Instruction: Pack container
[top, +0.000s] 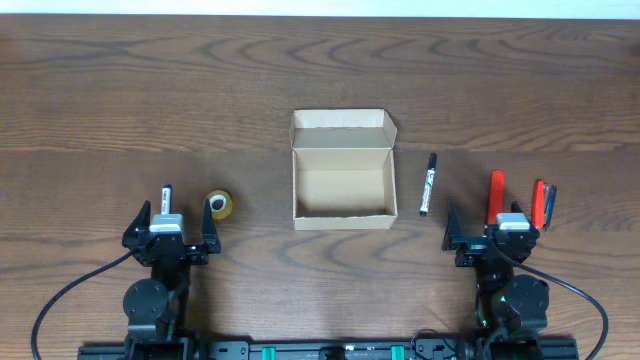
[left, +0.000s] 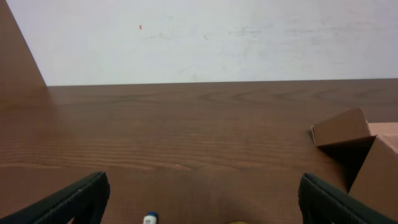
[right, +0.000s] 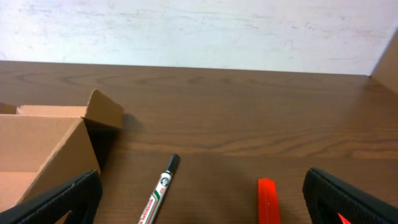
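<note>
While the cardboard box (top: 340, 190) is sitting open and empty at frame centre, lid flap tipped back so things can drop in, I am resting both arms folded low along the bottom edge. My left gripper (top: 176, 218) and right gripper (top: 498, 222) are gaping wide, holding nothing, facing the yellow tape roll (top: 219, 205) and the marker pen (top: 427, 184) lying either side of the box.

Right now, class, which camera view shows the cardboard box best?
The overhead view: it shows the whole container, lid open, empty inside. The left wrist view catches only a tab and corner at the picture's right edge; the right wrist view, one wall and a tab at left.
</note>
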